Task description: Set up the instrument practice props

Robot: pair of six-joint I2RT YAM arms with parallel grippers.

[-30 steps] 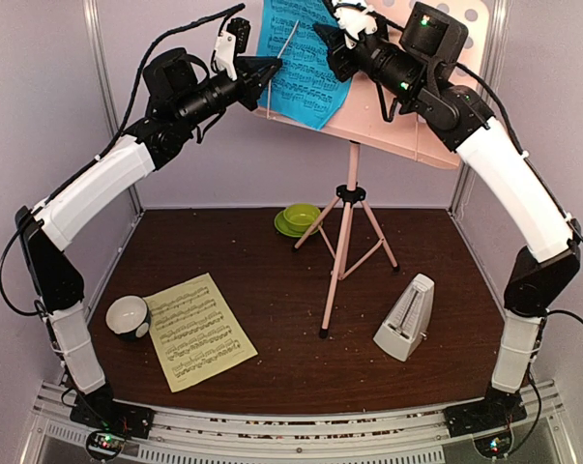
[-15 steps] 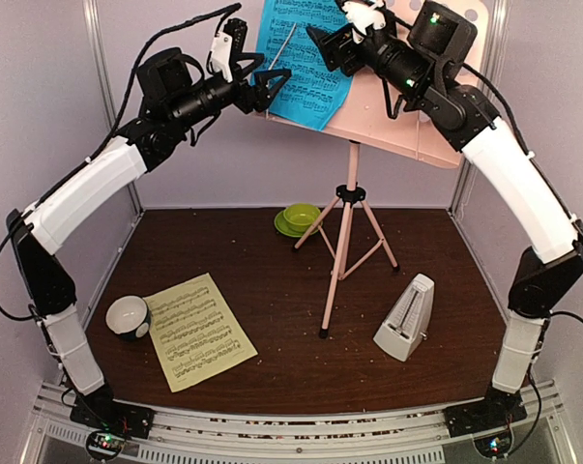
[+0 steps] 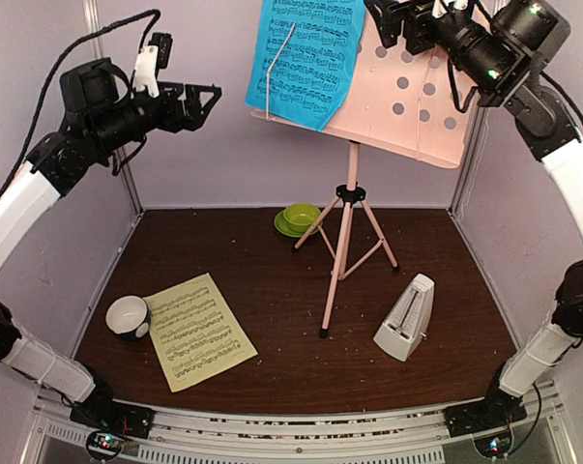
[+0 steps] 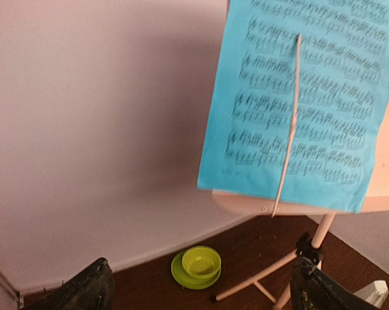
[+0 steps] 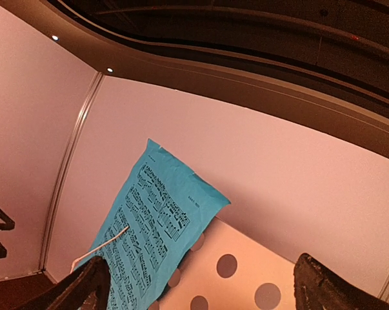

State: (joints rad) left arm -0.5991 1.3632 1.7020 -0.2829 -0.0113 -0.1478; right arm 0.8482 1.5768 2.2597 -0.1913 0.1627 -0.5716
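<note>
Blue page (image 3: 306,58) is up on the desk of the pink music stand (image 3: 407,106), on the left half, with the thin wire retainer (image 3: 281,53) lying across it. The stand sits centre-back on the counter (image 3: 272,280), tripod spread.

Left claw (image 3: 206,104): wide, empty, in the air at 9 o'clock from the page and well apart. Right claw (image 3: 383,21): wide, empty, at 1 o'clock by the desk's top edge. Can't tell if it touches the desk.

My read: page one looks placed. Next is probably the yellow page (image 3: 196,331), flat on the counter at 8 o'clock. The cup (image 3: 127,316) is touching or just beside its left edge.
- A flat sheet needs an edge lift and a low-angle pinch, staying clear of the cup.
- It then goes on the bare punched half of the desk, at 3 o'clock from the blue page.
- The metronome (image 3: 405,319) stands upright at 4 o'clock, near the tripod legs, so mind the legs on any reach.

Hard to see:
- The overhead view crops the desk top and the page top, and the right claw's tips sit at the frame edge.
- The blue page's lower edge hangs past the desk lip, so I can't confirm it is seated on the ledge.
- I can't make out a cover on the metronome.
- The right wrist view shows most of the blue page and a few holes.

The green bowl (image 3: 299,218) at 12 o'clock, behind the legs, is not part of the job.
</note>
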